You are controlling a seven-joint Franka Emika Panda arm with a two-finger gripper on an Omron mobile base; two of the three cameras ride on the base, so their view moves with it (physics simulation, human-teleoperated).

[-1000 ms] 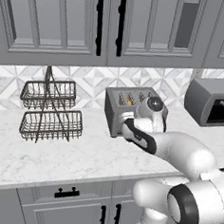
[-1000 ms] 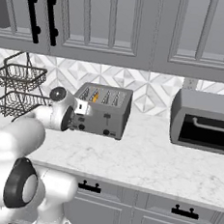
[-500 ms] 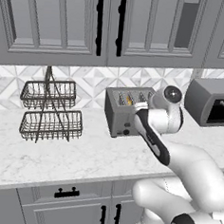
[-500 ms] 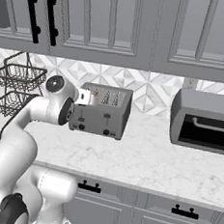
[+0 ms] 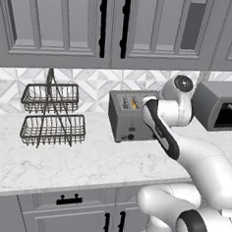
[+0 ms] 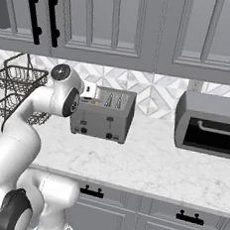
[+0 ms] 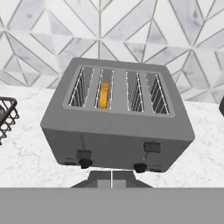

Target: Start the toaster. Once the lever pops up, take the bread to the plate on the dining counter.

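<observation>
The grey four-slot toaster (image 7: 116,131) stands on the marble worktop against the tiled wall, also seen in the left base view (image 5: 128,123) and the right base view (image 6: 104,120). The bread (image 7: 103,95) sits sunk in its second slot from the left, only its orange crust showing. The toaster's left lever (image 7: 83,154) is lower than its right lever (image 7: 152,146). My gripper (image 7: 111,178) is shut with nothing in it, hovering in front of and slightly above the toaster's front face, apart from it. The plate and the dining counter are out of view.
A two-tier wire basket (image 5: 51,115) stands left of the toaster. A larger grey oven (image 6: 208,123) with a light grey bar handle sits to the right. Grey wall cabinets (image 5: 110,24) hang overhead. Bare worktop (image 6: 147,162) lies in front of the toaster.
My hand has risen and drawn back from the toaster's front left, where it was low a second ago. The toaster and basket have not moved.
</observation>
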